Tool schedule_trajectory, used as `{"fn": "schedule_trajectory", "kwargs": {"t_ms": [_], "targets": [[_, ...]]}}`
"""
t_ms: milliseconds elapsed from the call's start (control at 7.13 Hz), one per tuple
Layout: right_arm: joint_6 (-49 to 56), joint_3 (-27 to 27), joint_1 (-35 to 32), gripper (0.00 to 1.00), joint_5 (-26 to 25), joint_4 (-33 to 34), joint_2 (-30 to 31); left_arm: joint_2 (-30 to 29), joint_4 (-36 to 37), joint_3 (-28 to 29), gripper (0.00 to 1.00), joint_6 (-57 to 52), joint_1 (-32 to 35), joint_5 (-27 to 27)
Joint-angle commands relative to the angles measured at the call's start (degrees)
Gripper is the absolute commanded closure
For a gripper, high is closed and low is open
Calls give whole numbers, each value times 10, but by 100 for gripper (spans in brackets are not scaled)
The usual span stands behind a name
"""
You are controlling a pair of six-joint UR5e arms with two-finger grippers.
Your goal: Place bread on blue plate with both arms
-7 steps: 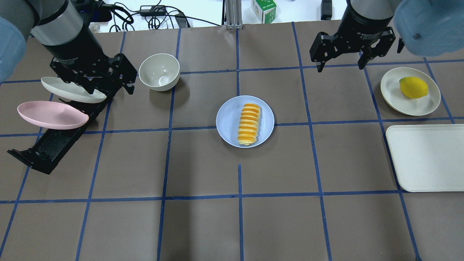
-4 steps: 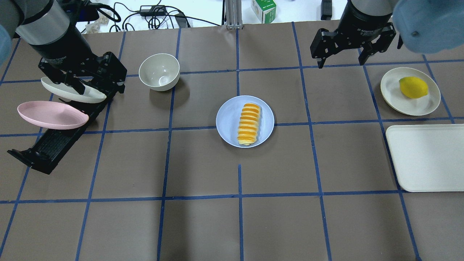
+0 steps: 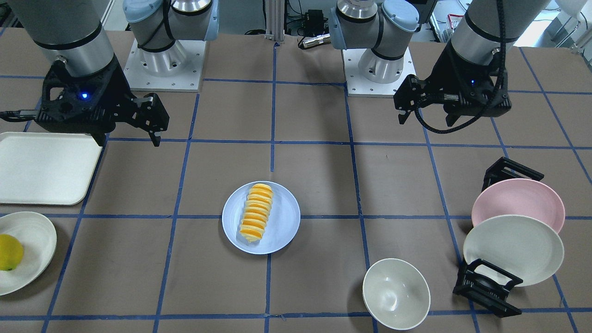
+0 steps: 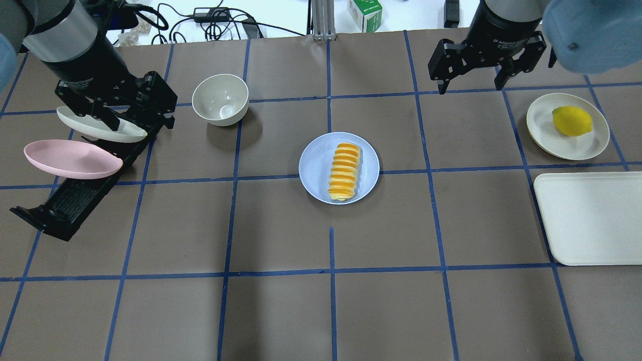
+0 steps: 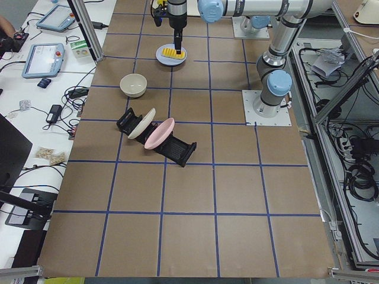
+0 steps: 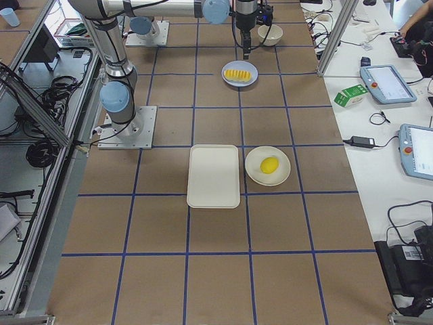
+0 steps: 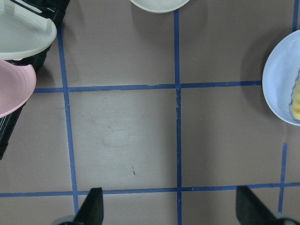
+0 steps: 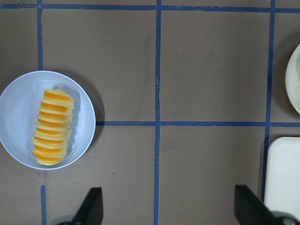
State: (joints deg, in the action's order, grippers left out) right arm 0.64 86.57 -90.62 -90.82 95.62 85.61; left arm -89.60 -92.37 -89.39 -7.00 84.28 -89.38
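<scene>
The bread (image 4: 344, 171), a row of orange-topped slices, lies on the pale blue plate (image 4: 313, 165) at the table's middle. Both also show in the front view, bread (image 3: 255, 212) on plate (image 3: 284, 217), and in the right wrist view, bread (image 8: 52, 126) on plate (image 8: 18, 112). My left gripper (image 4: 133, 120) is open and empty, raised beside the rack of plates, far left of the blue plate. My right gripper (image 4: 471, 89) is open and empty, raised at the far right, well clear of the plate. The left wrist view shows the plate's edge (image 7: 279, 89) and a bit of the bread.
A cream bowl (image 4: 220, 99) stands left of centre at the back. A pink plate (image 4: 70, 158) and a cream plate (image 4: 98, 125) lean in a black rack (image 4: 70, 200) at the left. A lemon (image 4: 572, 120) sits on a cream plate (image 4: 551, 135); a white tray (image 4: 592, 218) lies at the right.
My left gripper has barely moved. My right gripper has moved slightly toward the far edge. The bread and blue plate have not moved.
</scene>
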Motion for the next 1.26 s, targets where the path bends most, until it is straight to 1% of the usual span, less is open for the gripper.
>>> {"fn": "schedule_trajectory", "kwargs": {"t_ms": [0,1121], "targets": [[0,0,0,0,2,1,0,-1,-2,-3,0,-3,0,-5],[-1,0,0,0,2,0,0,0,2,-11,0,-1,0,-1]]}}
